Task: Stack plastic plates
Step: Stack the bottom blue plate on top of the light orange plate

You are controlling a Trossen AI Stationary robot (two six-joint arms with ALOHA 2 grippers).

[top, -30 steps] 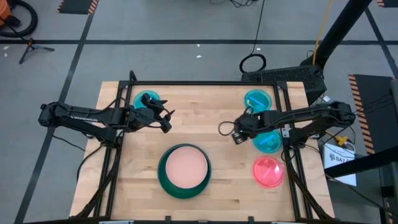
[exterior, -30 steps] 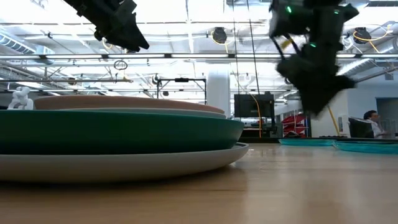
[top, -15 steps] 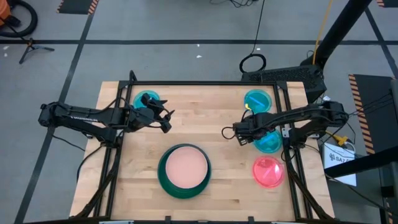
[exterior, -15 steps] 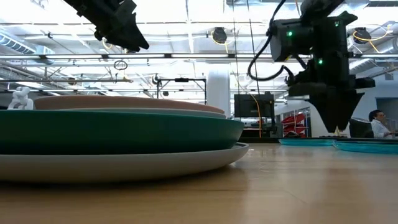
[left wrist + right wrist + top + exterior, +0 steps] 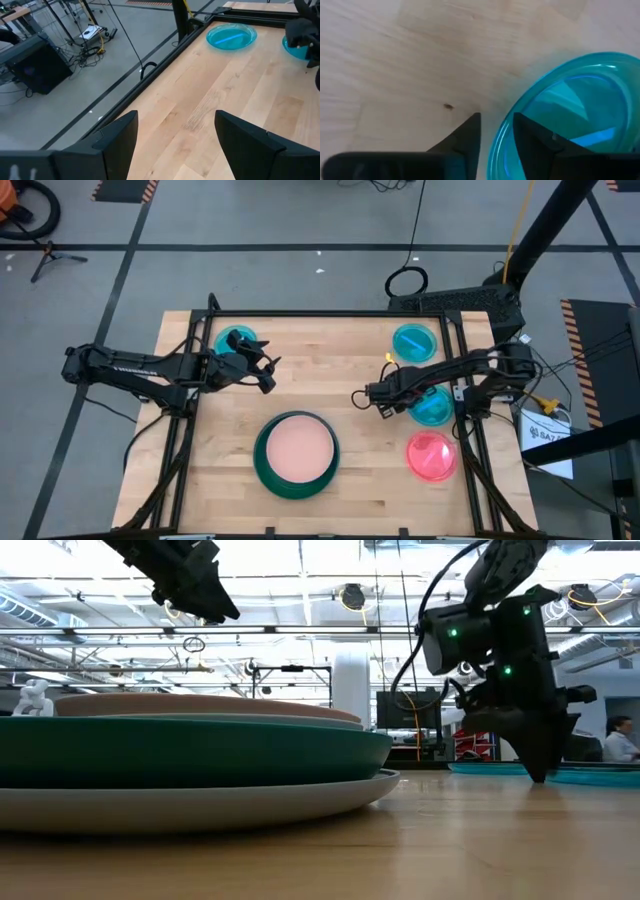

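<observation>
A stack sits mid-table near the front edge: a salmon-pink plate (image 5: 296, 450) in a dark green plate (image 5: 262, 470), over a grey plate (image 5: 200, 805). Three cyan plates lie flat: far left (image 5: 237, 340), far right (image 5: 414, 342) and right (image 5: 434, 408). A pink-red plate (image 5: 432, 457) lies near right. My right gripper (image 5: 496, 131) points down at the right cyan plate's left rim, open by a narrow gap, one finger outside the rim and one over the plate's inside. My left gripper (image 5: 268, 370) hovers open beside the far-left cyan plate. My right gripper stands astride the left rim (image 5: 501, 137) of the right cyan plate, coming from above. One finger (image 5: 467, 134) is over the bare table, the other (image 5: 535, 142) over the plate's inside. Wood shows between the outer finger and the rim. I cannot tell whether either finger touches it.
A black frame (image 5: 330, 313) runs along the table's far edge and down both sides. Bare wood (image 5: 320, 365) lies between the two arms. In the low view the right gripper's tips (image 5: 540, 775) reach down to the table top.
My right gripper has come down from well above the table to the table top, moved slightly toward the near edge, and tipped to point down at the right cyan plate's rim. The plates have stayed where they were.
</observation>
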